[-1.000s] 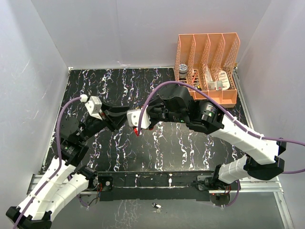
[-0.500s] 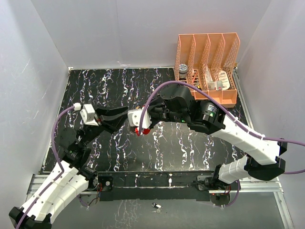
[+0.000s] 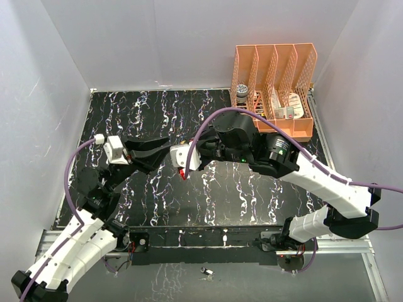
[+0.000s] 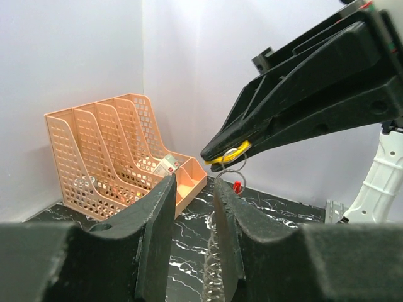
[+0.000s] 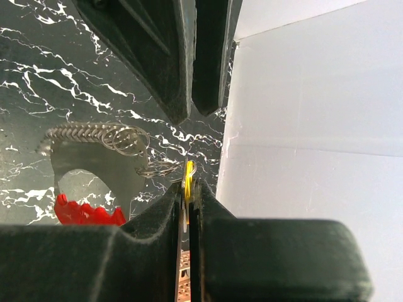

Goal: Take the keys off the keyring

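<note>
Where the left arm ends, nearest: left gripper [image 4: 194,182], fingers part-way apart. The ridged edge of the keyring [image 5: 94,154] shows in the gap, but this edge-on view does not tell whether they press on it.
keyring, position: a pale flat loop hanging clear of the table [image 3: 220,189], between the two grippers.
wire rings [image 5: 129,139]: small links joining the keyring to the yellow key [image 4: 232,153].
red key [image 5: 85,211]: dangling at the keyring's lower side, touched by neither gripper.
right gripper [image 5: 187,192]: clamped tight on the yellow key's head, its tips facing those of the left gripper.
governing relation: the chain's long axis runs down from the yellow key in the right gripper. The left arm is nearer the keyring and the right nearer the key, so the next move probably means separating them along that line.
file rack [image 3: 306,69]: orange, at the far corner, well apart.
</note>
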{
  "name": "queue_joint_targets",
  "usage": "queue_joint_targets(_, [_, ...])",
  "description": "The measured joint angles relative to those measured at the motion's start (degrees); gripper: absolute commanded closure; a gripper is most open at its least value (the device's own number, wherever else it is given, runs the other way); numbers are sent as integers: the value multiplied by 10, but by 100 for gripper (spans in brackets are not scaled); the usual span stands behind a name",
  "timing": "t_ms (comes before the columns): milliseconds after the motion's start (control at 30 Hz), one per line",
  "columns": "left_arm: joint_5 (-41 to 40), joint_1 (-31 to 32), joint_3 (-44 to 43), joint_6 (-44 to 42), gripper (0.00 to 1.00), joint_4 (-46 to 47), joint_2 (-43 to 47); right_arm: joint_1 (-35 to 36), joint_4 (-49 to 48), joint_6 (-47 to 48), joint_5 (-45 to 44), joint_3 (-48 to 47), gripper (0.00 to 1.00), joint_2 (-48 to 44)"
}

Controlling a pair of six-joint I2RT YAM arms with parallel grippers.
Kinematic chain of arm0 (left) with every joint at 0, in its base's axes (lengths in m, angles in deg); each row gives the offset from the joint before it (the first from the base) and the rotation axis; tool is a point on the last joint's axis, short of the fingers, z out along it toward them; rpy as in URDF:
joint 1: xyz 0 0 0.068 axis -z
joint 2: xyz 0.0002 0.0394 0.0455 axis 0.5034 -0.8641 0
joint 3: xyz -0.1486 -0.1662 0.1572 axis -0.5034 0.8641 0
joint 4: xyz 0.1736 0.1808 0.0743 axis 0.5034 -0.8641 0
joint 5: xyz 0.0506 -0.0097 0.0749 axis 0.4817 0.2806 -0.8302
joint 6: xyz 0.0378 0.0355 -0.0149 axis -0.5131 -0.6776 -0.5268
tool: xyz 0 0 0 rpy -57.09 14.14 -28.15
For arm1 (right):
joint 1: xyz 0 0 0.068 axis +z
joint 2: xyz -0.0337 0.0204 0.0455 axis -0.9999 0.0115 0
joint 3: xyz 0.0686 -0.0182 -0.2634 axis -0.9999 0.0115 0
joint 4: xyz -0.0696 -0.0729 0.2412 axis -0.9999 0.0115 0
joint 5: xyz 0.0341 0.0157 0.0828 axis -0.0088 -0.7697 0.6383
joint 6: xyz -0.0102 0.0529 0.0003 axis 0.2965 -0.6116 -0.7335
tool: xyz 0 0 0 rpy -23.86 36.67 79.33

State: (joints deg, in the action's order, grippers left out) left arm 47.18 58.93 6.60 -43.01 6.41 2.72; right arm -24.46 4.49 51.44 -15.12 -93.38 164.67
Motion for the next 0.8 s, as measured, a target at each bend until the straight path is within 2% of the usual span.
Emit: queue_joint_targets(800, [45,0,0,60,74,100,-71,0,-6,-2,0,8,100,-12])
